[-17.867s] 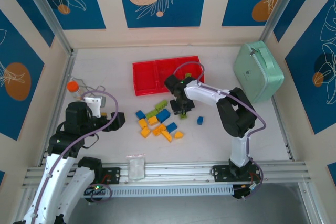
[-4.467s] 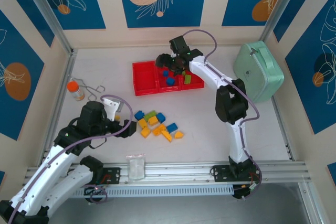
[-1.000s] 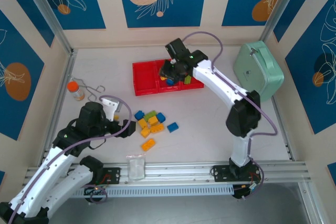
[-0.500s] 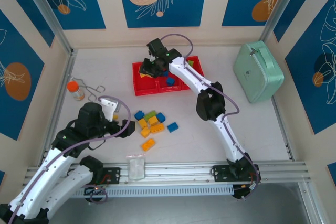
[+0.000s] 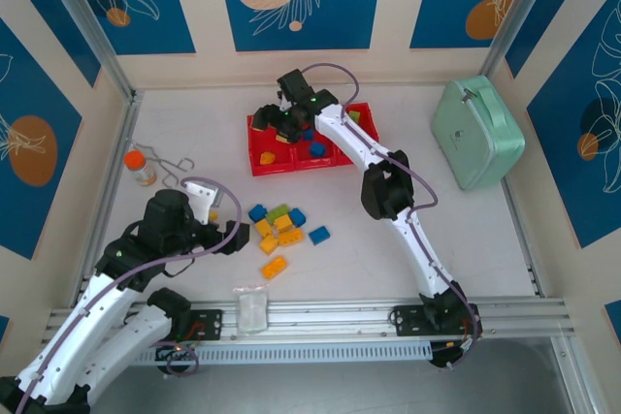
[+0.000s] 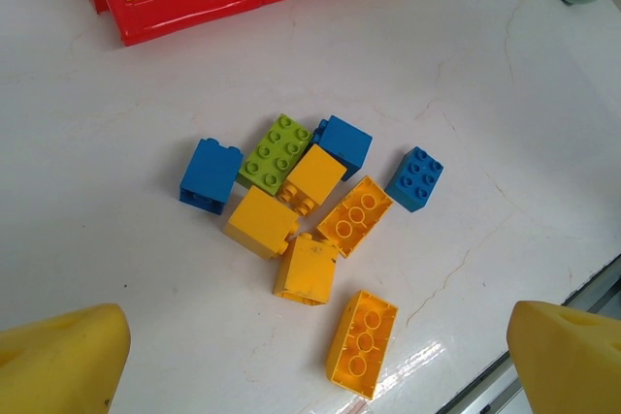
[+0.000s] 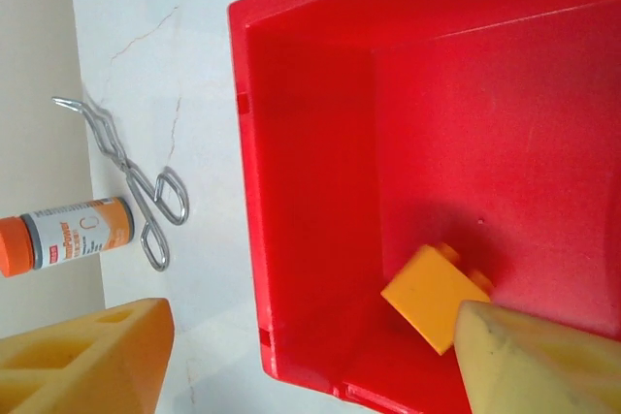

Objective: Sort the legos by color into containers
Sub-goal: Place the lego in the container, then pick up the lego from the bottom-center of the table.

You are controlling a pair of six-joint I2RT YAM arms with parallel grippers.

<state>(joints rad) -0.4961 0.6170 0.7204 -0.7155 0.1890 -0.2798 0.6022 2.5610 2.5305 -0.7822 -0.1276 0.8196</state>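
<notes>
The bottle (image 7: 66,237) with the orange cap has a white label with orange writing on it, but the letters are too small to read. It lies out to one side of the right claw (image 5: 277,125), just past the metal tongs (image 7: 126,179).

The right arm (image 5: 412,215) is stretched out long, far from its base. Its claw hangs over the end one of the red bins (image 5: 260,160). The two yellow fingers (image 7: 87,361) are spread wide and hold nothing. One orange lego (image 7: 434,296) lies on the floor of that bin, under the claw and close to one finger. Blue legos (image 5: 315,149) lie in the next bin along.

The left arm (image 5: 116,269) is bent, with the left claw (image 5: 231,237) looking down at the table (image 6: 505,75). Its fingers are wide open and empty. The pile of legos (image 6: 310,206) sits just ahead of this claw: orange ones, blue ones and one green. One orange lego (image 6: 361,344) lies nearest, between the fingers.
</notes>
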